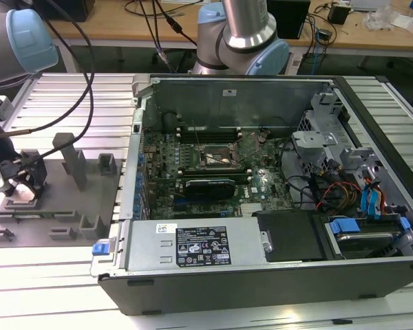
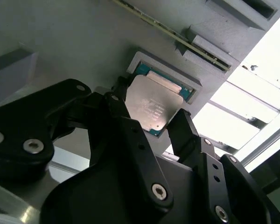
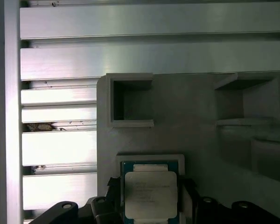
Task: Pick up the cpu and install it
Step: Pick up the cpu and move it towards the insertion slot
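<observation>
The cpu [image 3: 150, 193] is a flat square chip with a shiny silver top and a thin green rim. It lies in a shallow square pocket of the grey fixture plate [image 1: 58, 206], on the exterior view's left. My gripper [image 1: 17, 182] hangs low over that pocket. In both wrist views its black fingers [image 2: 116, 100] press against two opposite edges of the cpu [image 2: 149, 105], shut on it. The dark square socket [image 1: 217, 157] sits open on the motherboard inside the computer case, far to the exterior view's right of the gripper.
Grey posts and blocks [image 1: 76, 161] stand on the fixture plate close to the gripper. The open computer case [image 1: 261, 268] fills the middle, with cables, drive bays and a power supply. A second arm's base [image 1: 244, 41] stands behind it. Ribbed aluminium table [image 1: 55, 275] lies around.
</observation>
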### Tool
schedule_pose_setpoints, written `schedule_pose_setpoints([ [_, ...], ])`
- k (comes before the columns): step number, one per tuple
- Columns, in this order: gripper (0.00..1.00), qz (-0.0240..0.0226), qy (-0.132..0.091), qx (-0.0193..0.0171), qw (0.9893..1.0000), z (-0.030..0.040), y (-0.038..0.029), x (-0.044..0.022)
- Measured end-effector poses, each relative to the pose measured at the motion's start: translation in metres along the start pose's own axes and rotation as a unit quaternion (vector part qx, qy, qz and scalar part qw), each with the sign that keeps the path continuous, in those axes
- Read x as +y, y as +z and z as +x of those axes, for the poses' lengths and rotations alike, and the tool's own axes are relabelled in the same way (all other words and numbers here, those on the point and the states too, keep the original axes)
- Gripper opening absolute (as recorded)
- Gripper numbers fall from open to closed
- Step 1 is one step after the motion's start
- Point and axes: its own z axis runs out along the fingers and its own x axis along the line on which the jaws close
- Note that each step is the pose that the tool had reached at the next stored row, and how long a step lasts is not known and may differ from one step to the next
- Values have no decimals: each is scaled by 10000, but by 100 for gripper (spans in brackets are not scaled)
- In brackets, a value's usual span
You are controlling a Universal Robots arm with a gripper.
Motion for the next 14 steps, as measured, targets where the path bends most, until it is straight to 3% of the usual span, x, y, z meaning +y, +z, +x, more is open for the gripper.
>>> schedule_pose_setpoints([
  [1,62,0,0,0,10000,0,0,0],
  [11,62,0,0,0,10000,0,13,-1],
  [14,55,0,0,0,10000,1,13,-1],
])
